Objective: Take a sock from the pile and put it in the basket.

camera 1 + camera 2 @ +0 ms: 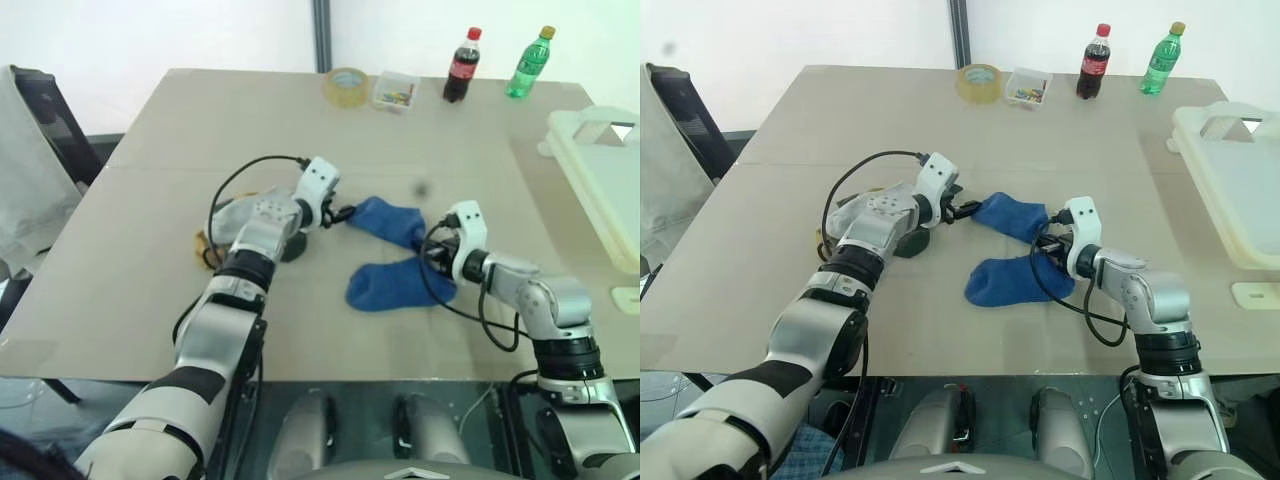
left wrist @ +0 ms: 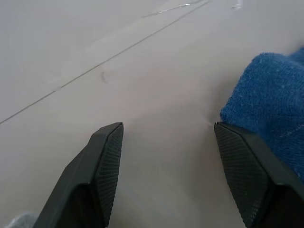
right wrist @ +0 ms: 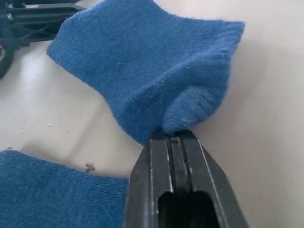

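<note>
The right tool [image 3: 180, 137] is pinching a fold of a blue sock [image 1: 395, 255] on the table [image 1: 150, 200]; the left tool [image 2: 166, 137] is gaping wide, holding nothing, beside it.

Items on the table [image 1: 150, 250], by count: two royal blue socks; one heap of socks [image 1: 215, 235], mostly hidden by the left arm, number indistinct; two bottles, one cola [image 1: 461, 66] and one green [image 1: 529, 62]; one tape roll [image 1: 346, 86]; one small clear box [image 1: 395, 91]; one cream basket [image 1: 605, 170].
</note>
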Controlling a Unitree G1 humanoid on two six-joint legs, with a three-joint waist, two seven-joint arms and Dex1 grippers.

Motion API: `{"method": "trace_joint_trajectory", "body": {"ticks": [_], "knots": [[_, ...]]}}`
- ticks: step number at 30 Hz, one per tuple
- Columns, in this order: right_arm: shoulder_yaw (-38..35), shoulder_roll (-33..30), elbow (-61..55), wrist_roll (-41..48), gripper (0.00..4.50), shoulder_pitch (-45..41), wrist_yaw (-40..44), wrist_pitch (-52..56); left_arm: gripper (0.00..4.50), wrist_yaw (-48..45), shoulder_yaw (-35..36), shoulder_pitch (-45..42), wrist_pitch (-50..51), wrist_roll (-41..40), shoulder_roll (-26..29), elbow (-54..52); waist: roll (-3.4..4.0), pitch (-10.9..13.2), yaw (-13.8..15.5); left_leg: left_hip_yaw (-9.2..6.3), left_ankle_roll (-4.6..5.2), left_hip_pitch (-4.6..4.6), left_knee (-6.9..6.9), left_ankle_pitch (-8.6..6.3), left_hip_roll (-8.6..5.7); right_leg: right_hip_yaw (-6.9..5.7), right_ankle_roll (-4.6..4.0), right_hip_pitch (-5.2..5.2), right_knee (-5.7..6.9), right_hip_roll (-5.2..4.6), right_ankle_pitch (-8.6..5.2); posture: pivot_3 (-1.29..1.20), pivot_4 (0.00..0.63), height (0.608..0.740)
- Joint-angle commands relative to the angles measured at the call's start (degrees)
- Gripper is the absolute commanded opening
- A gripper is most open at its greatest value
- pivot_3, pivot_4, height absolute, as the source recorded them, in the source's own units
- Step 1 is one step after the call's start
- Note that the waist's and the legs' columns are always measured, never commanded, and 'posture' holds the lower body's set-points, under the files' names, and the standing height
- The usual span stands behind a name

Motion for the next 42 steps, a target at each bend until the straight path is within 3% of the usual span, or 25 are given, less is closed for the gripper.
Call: {"method": "trace_joint_trajectory", "body": {"ticks": [1, 5, 7, 18, 30, 42], "knots": [[-0.6, -0.2, 0.3, -1.0, 0.0, -0.6, -0.3, -1.0, 2.48, -1.1, 0.0, 1.2, 0.9, -0.1, 0.0, -1.5, 0.0, 0.0, 0.0, 0.0, 0.0, 0.0, 0.0, 0.0, 0.0, 0.0, 0.0, 0.0, 0.01, 0.0, 0.0, 0.0, 0.15, 0.74], [-0.6, -0.3, 0.5, -1.9, 0.0, -0.4, -0.5, -1.7, 0.7, -1.9, -0.2, 2.1, 1.8, 0.0, -0.1, -3.2, 0.01, 0.0, 0.0, -0.01, -0.01, 0.03, 0.03, 0.01, 0.0, 0.02, 0.0, 0.0, 0.08, 0.0, 0.0, 0.0, 0.15, 0.74], [-0.7, -0.3, 0.4, -2.1, 0.0, -0.2, -0.6, -1.9, 0.03, -2.3, -0.3, 2.8, 2.6, -0.2, -0.2, -4.6, 0.01, 0.0, 0.0, -0.02, 0.0, 0.03, 0.06, 0.01, 0.0, 0.02, 0.0, 0.0, 0.12, -0.01, 0.0, 0.0, 0.15, 0.74], [-0.8, -0.3, 0.1, -3.3, 0.0, -0.2, -0.3, -3.3, 0.03, -2.5, 1.6, 5.4, 6.2, -2.3, 0.2, -11.1, 0.01, 0.0, -0.1, -0.07, 0.0, 0.05, 0.08, 0.01, 0.0, 0.04, 0.0, -0.01, 0.16, 0.0, 0.0, 0.0, 0.15, 0.74], [-3.6, -4.1, -6.9, -1.8, 0.0, 1.0, 0.6, -1.5, 0.03, -2.0, 9.8, 14.8, 25.2, -14.6, 0.7, -33.8, 0.02, 0.0, -0.2, -0.15, -0.06, -0.01, 0.07, 0.04, 0.03, 0.19, 0.0, -0.19, 0.26, 0.0, 0.0, 0.0, 0.15, 0.74], [-7.0, -7.3, -19.1, 4.4, 0.0, 4.8, 0.9, 5.9, 0.03, 1.9, 13.4, 22.6, 37.0, -24.0, -1.0, -45.1, 0.01, 0.0, 0.0, -0.15, -0.08, 0.03, 0.08, 0.05, 0.05, 0.23, -0.01, -0.22, 0.36, 0.01, 0.0, 0.0, 0.15, 0.74]]}}
